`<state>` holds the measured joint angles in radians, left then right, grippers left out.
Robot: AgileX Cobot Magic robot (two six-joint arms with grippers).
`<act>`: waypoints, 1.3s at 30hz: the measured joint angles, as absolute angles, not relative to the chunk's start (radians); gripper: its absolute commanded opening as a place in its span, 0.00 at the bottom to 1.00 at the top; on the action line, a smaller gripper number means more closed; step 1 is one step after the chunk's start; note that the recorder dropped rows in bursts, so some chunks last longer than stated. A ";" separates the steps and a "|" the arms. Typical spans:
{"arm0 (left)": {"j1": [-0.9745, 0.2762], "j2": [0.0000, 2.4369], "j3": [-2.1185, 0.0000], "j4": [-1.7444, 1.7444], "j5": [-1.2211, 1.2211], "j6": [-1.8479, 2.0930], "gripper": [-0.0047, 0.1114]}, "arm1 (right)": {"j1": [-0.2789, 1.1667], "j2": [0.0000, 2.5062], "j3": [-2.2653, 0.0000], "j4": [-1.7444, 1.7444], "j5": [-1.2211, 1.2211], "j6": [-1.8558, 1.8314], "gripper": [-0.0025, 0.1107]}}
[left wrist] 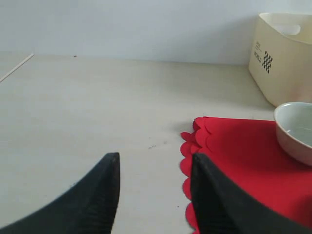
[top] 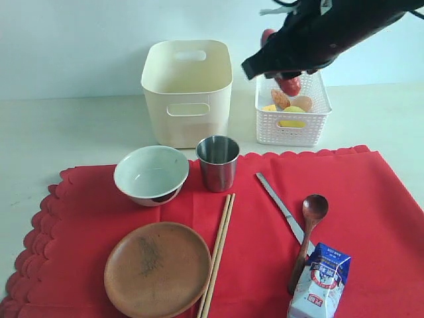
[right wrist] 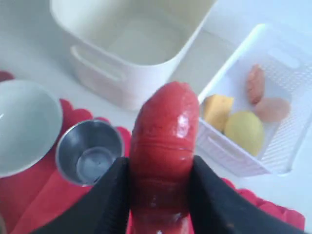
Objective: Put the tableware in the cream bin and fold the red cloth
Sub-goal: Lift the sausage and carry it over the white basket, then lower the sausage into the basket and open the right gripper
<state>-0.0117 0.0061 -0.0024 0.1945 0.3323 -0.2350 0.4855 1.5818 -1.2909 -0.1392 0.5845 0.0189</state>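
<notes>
Cream bin [top: 187,126] near right hand [right wrist: 160,175]

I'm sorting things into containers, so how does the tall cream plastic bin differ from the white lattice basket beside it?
The tall cream smooth-walled plastic bin has solid walls with oval handle cutouts; the low white lattice-walled basket has perforated walls. The bin stands taller than the basket. The bin looks empty; the basket holds food pieces. Both are open-topped and stand beyond the red cloth.

Bare pale tabletop [top: 53,126] lies open left of the tall cream plastic bin [top: 187,93]; the steel cup [top: 218,162] and pale white-green bowl [top: 151,174] stand close together before it, crowding that approach
</notes>
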 measured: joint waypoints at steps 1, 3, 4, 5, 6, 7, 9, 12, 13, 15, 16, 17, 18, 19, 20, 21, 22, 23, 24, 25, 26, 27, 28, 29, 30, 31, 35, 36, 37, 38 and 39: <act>-0.012 0.006 -0.002 0.195 0.332 -0.235 0.43 | 0.437 1.582 -1.291 -0.133 0.545 0.034 0.02; -0.012 0.006 -0.002 0.195 0.332 -0.235 0.43 | 0.385 1.588 -1.293 -0.119 0.503 0.040 0.02; -0.012 0.006 -0.002 0.195 0.332 -0.235 0.43 | 0.361 1.597 -1.302 -0.111 0.493 0.042 0.02; -0.012 0.006 -0.002 0.195 0.332 -0.235 0.43 | 0.337 1.612 -1.317 -0.098 0.486 0.044 0.02; -0.012 0.006 -0.002 0.195 0.332 -0.235 0.43 | 0.300 1.641 -1.347 -0.088 0.478 0.045 0.02; -0.012 0.006 -0.002 0.195 0.332 -0.235 0.43 | 0.279 1.668 -1.368 -0.087 0.478 0.045 0.02; -0.012 0.006 -0.002 0.195 0.332 -0.235 0.43 | 0.243 1.736 -1.431 -0.084 0.485 0.045 0.02; -0.012 0.006 -0.002 0.195 0.332 -0.235 0.43 | 0.217 1.819 -1.515 -0.056 0.500 0.041 0.02; -0.012 0.006 -0.002 0.195 0.332 -0.235 0.43 | 0.208 1.856 -1.546 -0.034 0.508 0.026 0.02; -0.012 0.006 -0.002 0.195 0.332 -0.235 0.43 | 0.193 1.907 -1.606 0.027 0.523 -0.013 0.02; -0.012 0.006 -0.002 0.195 0.332 -0.235 0.43 | 0.185 1.946 -1.648 0.076 0.534 -0.047 0.02; -0.012 0.006 -0.002 0.195 0.332 -0.235 0.43 | 0.180 1.973 -1.676 0.109 0.544 -0.070 0.02; -0.012 0.006 -0.002 0.195 0.332 -0.235 0.43 | 0.172 2.006 -1.705 0.140 0.555 -0.097 0.02; -0.012 0.006 -0.002 0.195 0.332 -0.235 0.43 | 0.168 2.039 -1.747 0.180 0.571 -0.119 0.02; -0.012 0.006 -0.002 0.195 0.332 -0.235 0.43 | 0.162 2.072 -1.775 0.200 0.584 -0.137 0.02; -0.012 0.006 -0.002 0.195 0.332 -0.235 0.43 | 0.161 2.098 -1.809 0.217 0.593 -0.147 0.02; -0.012 0.006 -0.002 0.195 0.332 -0.235 0.43 | 0.158 2.136 -1.842 0.234 0.608 -0.156 0.02; -0.012 0.006 -0.002 0.195 0.332 -0.235 0.43 | 0.156 2.161 -1.874 0.243 0.618 -0.161 0.02; -0.012 0.006 -0.002 0.195 0.332 -0.235 0.43 | 0.156 2.191 -1.905 0.251 0.625 -0.165 0.02; -0.012 0.006 -0.002 0.195 0.332 -0.235 0.43 | 0.156 2.218 -1.929 0.258 0.632 -0.167 0.02; -0.012 0.006 -0.002 0.195 0.332 -0.235 0.43 | 0.155 2.241 -1.959 0.266 0.639 -0.166 0.02; -0.012 0.006 -0.002 0.195 0.332 -0.235 0.43 | 0.155 2.269 -1.987 0.271 0.643 -0.169 0.02; -0.012 0.006 -0.002 0.195 0.332 -0.235 0.43 | 0.155 2.297 -2.016 0.272 0.649 -0.169 0.02; -0.012 0.006 -0.002 0.195 0.332 -0.235 0.43 | 0.155 2.324 -2.039 0.274 0.653 -0.169 0.02; -0.012 0.006 -0.002 0.195 0.332 -0.235 0.43 | 0.155 2.349 -2.067 0.274 0.653 -0.169 0.02; -0.012 0.006 -0.002 0.195 0.332 -0.235 0.43 | 0.155 2.374 -2.094 0.274 0.655 -0.169 0.02; -0.012 0.006 -0.002 0.195 0.332 -0.235 0.43 | 0.155 2.452 -2.188 0.274 0.657 -0.169 0.02; -0.012 0.006 -0.002 0.195 0.332 -0.235 0.43 | 0.155 2.472 -2.210 0.274 0.657 -0.169 0.02; -0.012 0.006 -0.002 0.195 0.332 -0.235 0.43 | 0.155 2.490 -2.231 0.274 0.657 -0.169 0.02; -0.012 0.006 -0.002 0.195 0.332 -0.235 0.43 | 0.155 2.508 -2.251 0.276 0.657 -0.170 0.02; -0.012 0.006 -0.002 0.195 0.332 -0.235 0.43 | 0.155 2.524 -2.266 0.275 0.657 -0.170 0.02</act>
